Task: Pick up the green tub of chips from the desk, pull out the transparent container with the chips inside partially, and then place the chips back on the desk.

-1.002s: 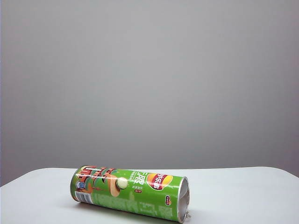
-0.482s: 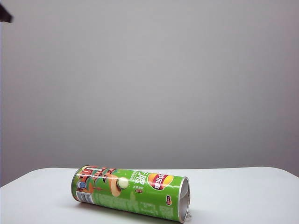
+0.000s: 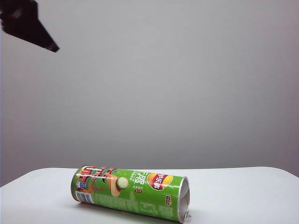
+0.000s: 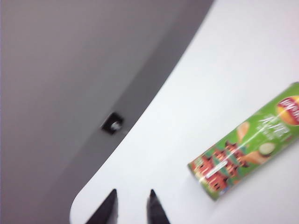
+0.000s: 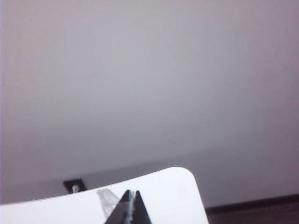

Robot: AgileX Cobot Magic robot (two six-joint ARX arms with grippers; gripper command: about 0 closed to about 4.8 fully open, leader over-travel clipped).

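The green tub of chips [image 3: 131, 192] lies on its side on the white desk [image 3: 243, 191], its silver-rimmed mouth [image 3: 183, 199] turned to the right. The transparent container and the chips are hidden. A blurred dark part of my left arm [image 3: 28, 24] hangs at the top left, high above the tub. In the left wrist view my left gripper [image 4: 132, 192] is open over bare desk [image 4: 210, 84], with the tub [image 4: 247, 149] off to one side and apart from it. My right gripper [image 5: 132, 192] is shut on nothing above the desk's corner [image 5: 173, 191].
A small dark square fitting [image 4: 112, 125] sits beyond the desk's rounded edge, also in the right wrist view as a fitting [image 5: 74, 185]. A plain grey wall [image 3: 163, 84] stands behind the desk.
The dark left arm has come into the exterior view from the top left corner, reaching further right and down. The tub has not moved.
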